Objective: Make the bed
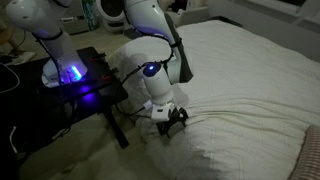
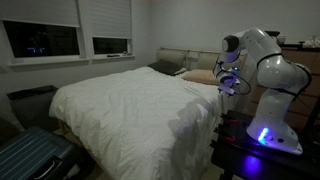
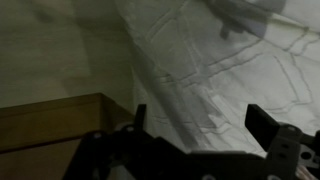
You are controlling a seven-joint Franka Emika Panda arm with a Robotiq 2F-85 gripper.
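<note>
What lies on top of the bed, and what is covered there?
A wrinkled white duvet covers almost the whole bed, hanging over its sides. Pillows show at the head end. The mattress and any sheet are covered by the duvet, so they cannot be seen.

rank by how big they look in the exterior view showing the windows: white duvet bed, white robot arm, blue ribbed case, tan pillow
1. white duvet bed
2. white robot arm
3. blue ribbed case: nearest the camera and cropped, so unsure against the arm
4. tan pillow
</note>
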